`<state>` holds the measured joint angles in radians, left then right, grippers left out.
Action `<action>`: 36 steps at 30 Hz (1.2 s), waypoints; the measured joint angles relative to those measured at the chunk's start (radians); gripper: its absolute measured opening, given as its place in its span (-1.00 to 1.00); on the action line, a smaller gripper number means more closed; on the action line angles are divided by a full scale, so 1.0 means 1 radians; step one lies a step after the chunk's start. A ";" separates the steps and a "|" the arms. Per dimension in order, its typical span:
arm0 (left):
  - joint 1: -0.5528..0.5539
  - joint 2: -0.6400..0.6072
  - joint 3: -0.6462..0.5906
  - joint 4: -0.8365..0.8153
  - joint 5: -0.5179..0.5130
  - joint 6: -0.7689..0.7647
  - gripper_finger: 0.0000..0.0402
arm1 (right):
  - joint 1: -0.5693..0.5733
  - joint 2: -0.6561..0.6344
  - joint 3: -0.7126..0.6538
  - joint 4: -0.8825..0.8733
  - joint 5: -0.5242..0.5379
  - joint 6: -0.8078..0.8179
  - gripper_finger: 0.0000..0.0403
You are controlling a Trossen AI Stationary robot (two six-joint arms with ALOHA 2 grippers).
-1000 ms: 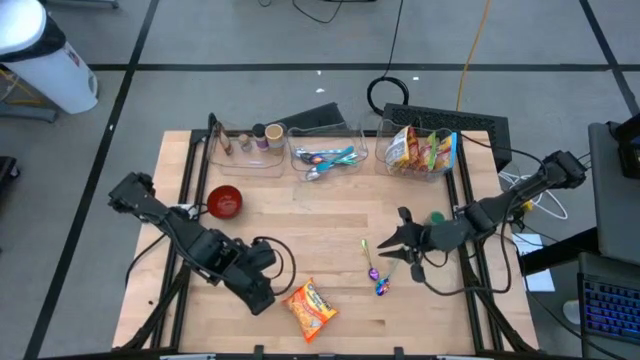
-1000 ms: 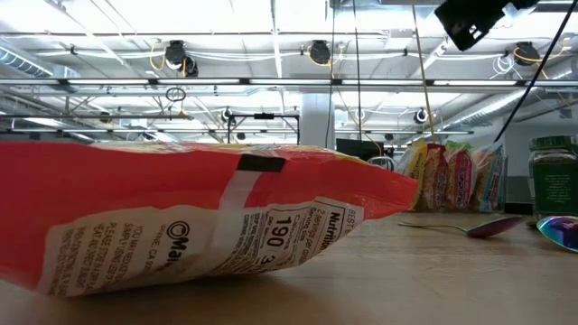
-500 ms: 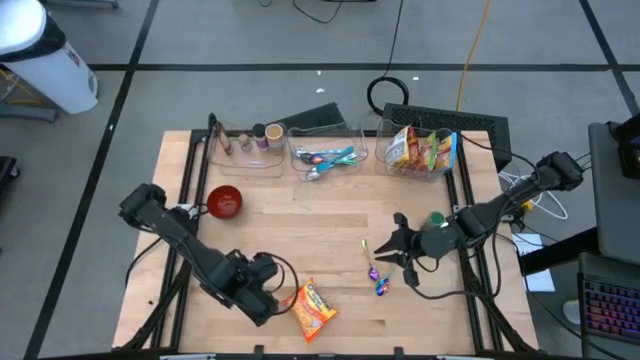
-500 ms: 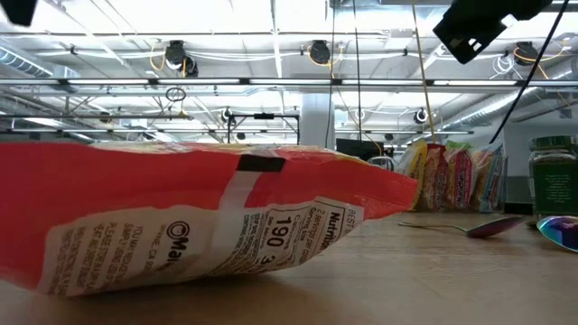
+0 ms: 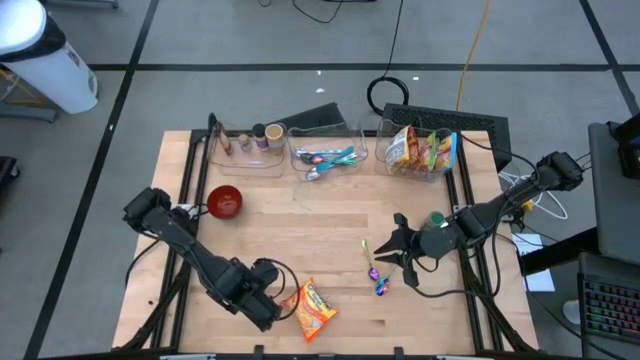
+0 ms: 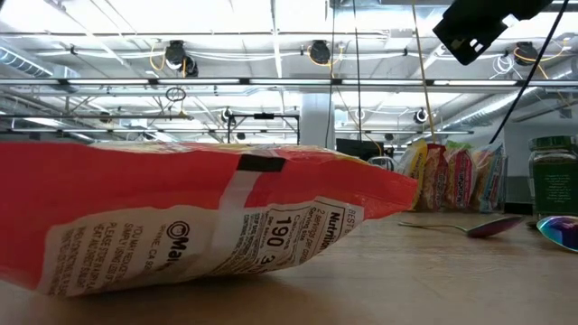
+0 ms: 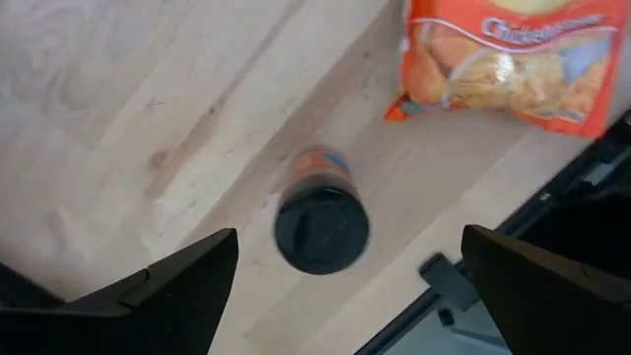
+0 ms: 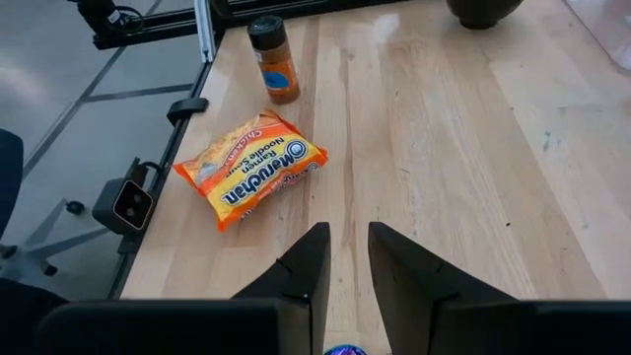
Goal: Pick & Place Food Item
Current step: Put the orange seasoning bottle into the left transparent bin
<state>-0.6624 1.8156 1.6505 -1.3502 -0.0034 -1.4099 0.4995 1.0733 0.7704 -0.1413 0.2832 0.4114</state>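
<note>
Orange ramen packet (image 5: 311, 308) is lying flat on the wooden desk (image 5: 320, 215), lower centre of the high view. Beside it, the left gripper (image 5: 268, 303) is hovering, fingers apart, over a spice jar (image 7: 320, 210). Right gripper (image 5: 392, 247) is waiting centre-right, fingers nearly together, holding nothing.

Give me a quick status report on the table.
Left gripper open above spice jar. Right gripper nearly closed, empty. Ramen packet untouched near the jar.
</note>
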 joint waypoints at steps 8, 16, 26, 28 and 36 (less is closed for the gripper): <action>-0.008 0.000 -0.076 0.049 0.014 -0.016 0.97 | 0.000 0.000 0.000 0.000 0.000 0.007 -0.69; -0.007 0.000 -0.131 0.106 0.020 -0.010 0.97 | 0.000 0.000 0.000 -0.001 0.000 0.022 -0.69; -0.008 -0.001 -0.205 0.205 0.046 -0.011 0.97 | 0.000 0.000 0.000 -0.001 0.001 0.023 -0.69; -0.008 -0.001 -0.214 0.208 0.052 -0.011 0.97 | 0.000 0.000 0.000 -0.001 0.001 0.023 -0.69; -0.007 -0.001 -0.218 0.204 0.048 -0.012 0.95 | 0.000 0.000 0.000 -0.001 0.002 0.023 -0.71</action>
<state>-0.6695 1.8149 1.4322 -1.1465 0.0448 -1.4223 0.4995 1.0733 0.7704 -0.1422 0.2850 0.4345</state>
